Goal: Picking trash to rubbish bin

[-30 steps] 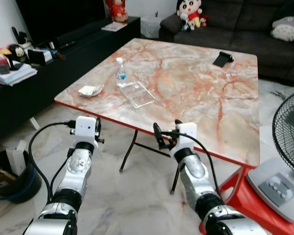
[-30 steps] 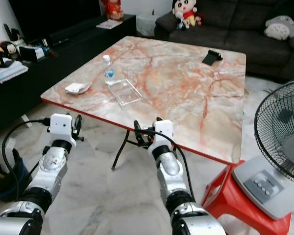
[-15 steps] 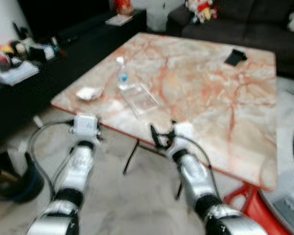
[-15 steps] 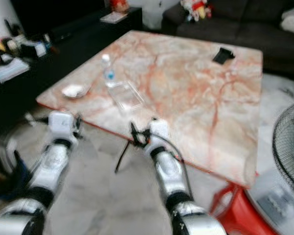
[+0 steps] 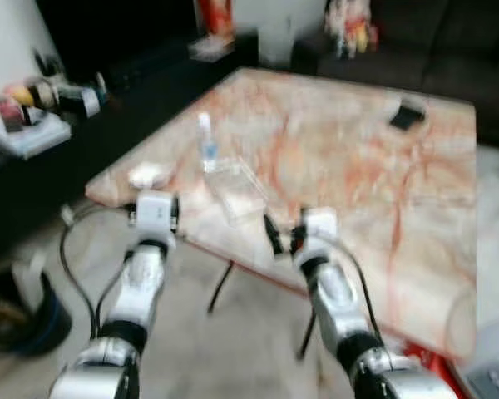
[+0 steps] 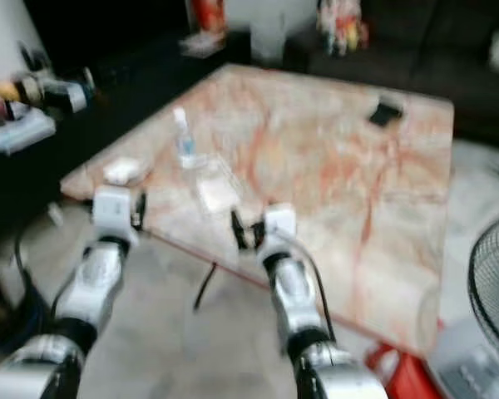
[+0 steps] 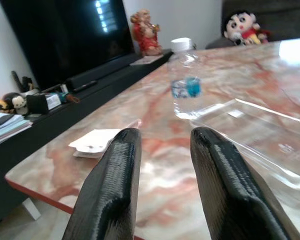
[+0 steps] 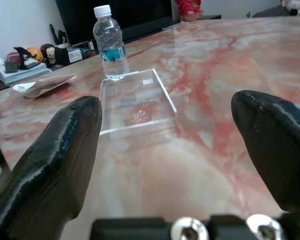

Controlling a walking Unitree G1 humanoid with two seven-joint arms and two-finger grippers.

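Both grippers, left gripper [image 7: 162, 190] and right gripper [image 8: 177, 165], were open and empty. The clear tray [image 8: 135, 105] looked light and slippery; grab its rim.

Marble-patterned table [image 5: 358, 166] with water bottle [image 5: 205, 143], clear plastic tray [image 5: 237, 189], crumpled wrapper [image 5: 145, 174], small black object [image 5: 407, 115].

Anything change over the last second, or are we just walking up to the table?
Only the approach: the view shifted and blurred as the robot stepped closer to the marble table, so both grippers now sit at its near edge. The left gripper and right gripper are open and hold nothing. The water bottle, clear plastic tray and crumpled wrapper lie where they were, untouched.
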